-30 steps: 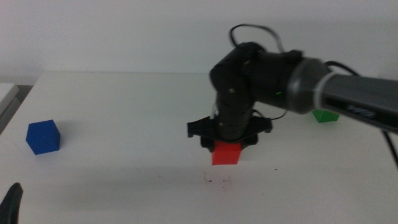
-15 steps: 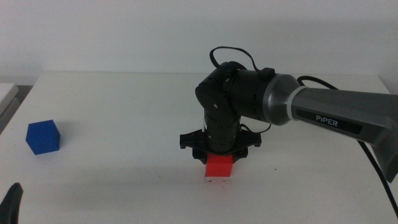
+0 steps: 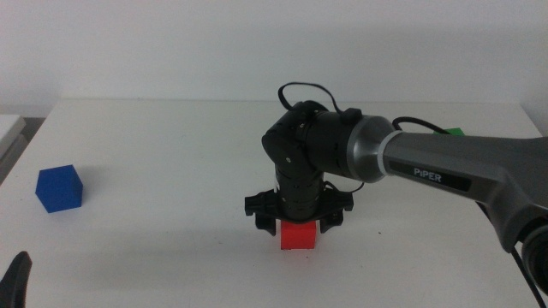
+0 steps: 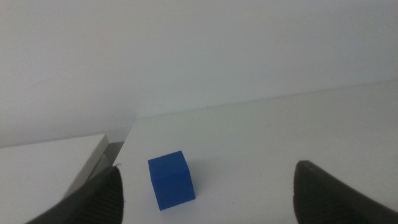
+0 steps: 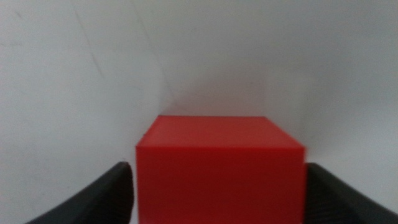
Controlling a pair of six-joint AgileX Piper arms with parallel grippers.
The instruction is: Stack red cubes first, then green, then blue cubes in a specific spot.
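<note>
Red cube (image 5: 220, 168) between right claw (image 5: 217, 193) jaws.

Matte, plain-faced red cube (image 3: 300, 235) of smooth plastic look, set on smooth white tabletop (image 3: 154, 154) with dull sheen. Blue cube (image 3: 59, 188) equally matte. Right gripper (image 3: 298, 224) in dark matte plastic, arm casing in satin grey.

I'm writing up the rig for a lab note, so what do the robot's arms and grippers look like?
The right arm is black near the wrist, with a silver-grey link printed PIPER in white, and a thin black cable looping over the wrist. Its right gripper is black, with two dark jaws spread on a wide crossbar. The left gripper shows only two dark, rounded jaws.
</note>
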